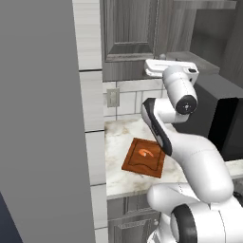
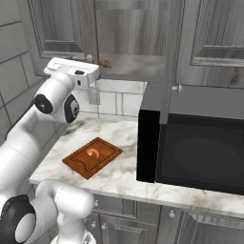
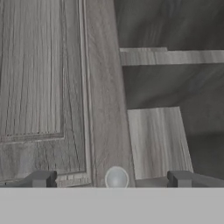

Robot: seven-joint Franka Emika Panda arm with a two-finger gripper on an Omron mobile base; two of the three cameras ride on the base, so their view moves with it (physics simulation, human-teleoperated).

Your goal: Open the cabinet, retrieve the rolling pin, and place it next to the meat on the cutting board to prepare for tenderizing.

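The cabinet [image 3: 52, 87] stands straight ahead of the pincer [image 3: 114, 179], which is raised to the level of the door's lower edge. To one side of the door in front of it, the cabinet interior is already exposed, with its grey shelf [image 3: 157, 140] in plain sight. The marble surface [image 2: 119, 178] lies well below the pincer, and on it rests the cutting board [image 2: 93, 157], with the meat [image 2: 94, 153] on the board's middle.

The rolling pin [image 2: 105, 62] appears as a small brown end on the cabinet's bottom board, just beyond the pincer and a little to its side in the right base view.

The round knob [image 3: 116, 177] sits between the two finger tips [image 3: 41, 179], whose jaws stand wide apart and hold nothing.

The step in hand looks like opening this door. Done well, the pincer would advance squarely until the knob is deep between the tips, close firmly, then pull along the door's arc rather than straight back, so the knob does not slip out.
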